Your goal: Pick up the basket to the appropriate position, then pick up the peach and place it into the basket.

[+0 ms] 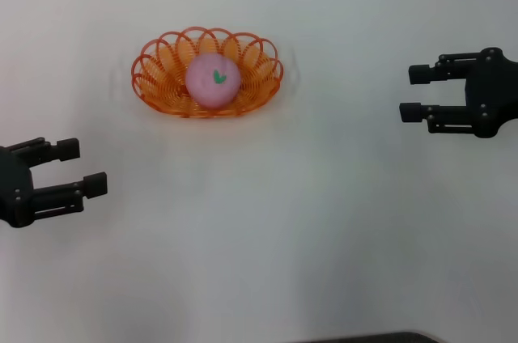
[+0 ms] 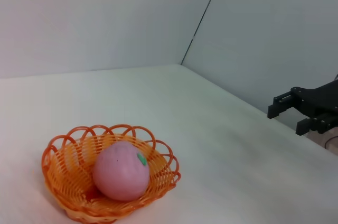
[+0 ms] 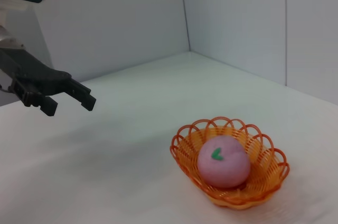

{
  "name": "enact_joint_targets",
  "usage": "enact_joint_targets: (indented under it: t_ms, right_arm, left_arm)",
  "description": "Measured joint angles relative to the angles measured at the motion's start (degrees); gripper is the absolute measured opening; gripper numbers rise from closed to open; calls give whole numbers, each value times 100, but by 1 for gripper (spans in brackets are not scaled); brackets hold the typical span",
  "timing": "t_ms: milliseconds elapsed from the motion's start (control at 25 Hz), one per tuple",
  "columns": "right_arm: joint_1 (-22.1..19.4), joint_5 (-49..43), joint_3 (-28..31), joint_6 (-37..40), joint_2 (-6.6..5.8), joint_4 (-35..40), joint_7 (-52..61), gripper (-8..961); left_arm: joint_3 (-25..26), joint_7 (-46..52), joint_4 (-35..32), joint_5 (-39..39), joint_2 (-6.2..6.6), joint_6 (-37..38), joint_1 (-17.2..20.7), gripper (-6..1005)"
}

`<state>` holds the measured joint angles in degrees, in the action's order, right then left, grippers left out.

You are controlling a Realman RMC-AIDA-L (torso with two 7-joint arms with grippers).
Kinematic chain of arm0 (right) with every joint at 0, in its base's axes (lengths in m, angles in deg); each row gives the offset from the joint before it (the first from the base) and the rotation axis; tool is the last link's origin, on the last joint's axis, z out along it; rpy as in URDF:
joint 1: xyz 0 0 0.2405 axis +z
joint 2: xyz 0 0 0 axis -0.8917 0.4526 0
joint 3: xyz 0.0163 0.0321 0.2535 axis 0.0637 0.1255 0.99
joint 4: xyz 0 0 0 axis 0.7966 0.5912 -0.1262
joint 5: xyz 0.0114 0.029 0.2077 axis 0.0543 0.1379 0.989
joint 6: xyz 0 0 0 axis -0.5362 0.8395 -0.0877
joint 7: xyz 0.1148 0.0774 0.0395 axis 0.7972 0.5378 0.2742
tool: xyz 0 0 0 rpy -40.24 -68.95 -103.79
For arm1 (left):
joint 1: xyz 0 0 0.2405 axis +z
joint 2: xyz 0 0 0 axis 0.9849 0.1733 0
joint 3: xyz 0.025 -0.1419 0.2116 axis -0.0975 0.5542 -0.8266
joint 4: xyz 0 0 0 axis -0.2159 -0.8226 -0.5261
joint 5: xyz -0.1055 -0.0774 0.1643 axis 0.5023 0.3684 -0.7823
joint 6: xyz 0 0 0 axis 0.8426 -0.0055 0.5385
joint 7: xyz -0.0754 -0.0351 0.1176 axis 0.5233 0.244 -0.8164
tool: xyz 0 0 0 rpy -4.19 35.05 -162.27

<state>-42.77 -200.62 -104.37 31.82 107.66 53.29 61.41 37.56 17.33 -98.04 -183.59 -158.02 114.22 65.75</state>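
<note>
The orange wire basket (image 1: 158, 76) stands on the white table at the far middle-left. The pink peach (image 1: 212, 80) with a green leaf mark lies inside it. Both also show in the left wrist view, basket (image 2: 66, 182) and peach (image 2: 120, 171), and in the right wrist view, basket (image 3: 264, 174) and peach (image 3: 223, 161). My left gripper (image 1: 85, 167) is open and empty at the near left, well apart from the basket. My right gripper (image 1: 413, 93) is open and empty at the far right, apart from the basket.
The white table (image 1: 307, 230) spreads around the basket. Grey walls meet in a corner behind the table (image 2: 203, 15). A dark edge (image 1: 372, 337) shows at the near side of the head view.
</note>
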Motion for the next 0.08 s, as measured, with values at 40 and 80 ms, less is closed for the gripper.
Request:
enact_joint_targets:
  t_ms: [40, 80]
  right_arm:
    - [9, 0, -1, -9, 0, -5, 0, 630]
    - [17, 0, -3, -18, 0, -9, -1, 630]
  left_arm:
    - [0, 0, 0, 0, -3, 1, 3, 829]
    - [0, -1, 1, 0, -3, 1, 6, 829]
